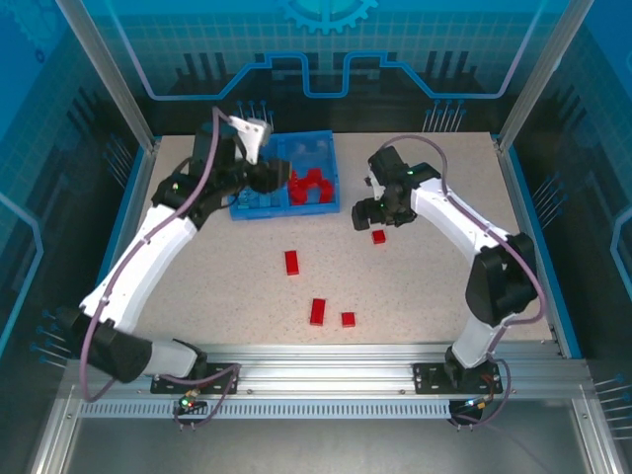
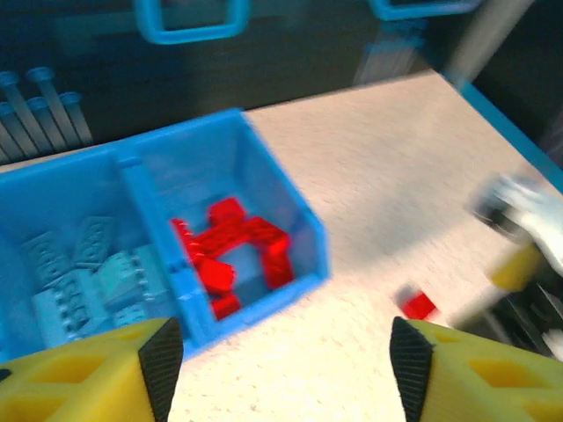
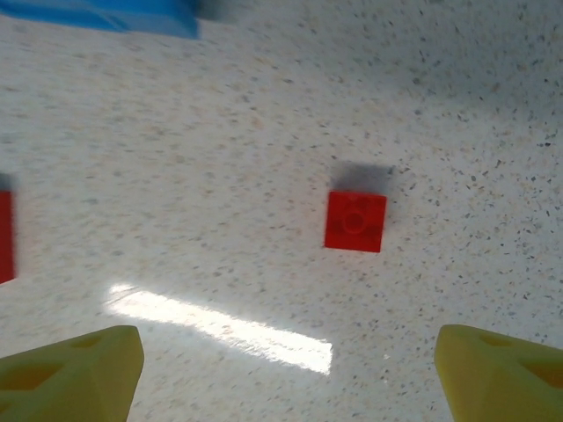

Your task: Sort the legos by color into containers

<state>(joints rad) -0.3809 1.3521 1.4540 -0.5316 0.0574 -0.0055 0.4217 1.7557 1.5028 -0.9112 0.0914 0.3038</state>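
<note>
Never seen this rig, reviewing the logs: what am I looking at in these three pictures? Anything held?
Two white robot arms are bolted at the near edge of a table. The overhead picture shows both; the other two come from cameras on each wrist, with the yellow fingers at the bottom. The left gripper hangs by a blue bin with two compartments: light blue bricks in one, red bricks in the other. The right gripper hovers by a loose red brick; three more red bricks lie on the table. Both grippers are open and hold nothing.
</note>
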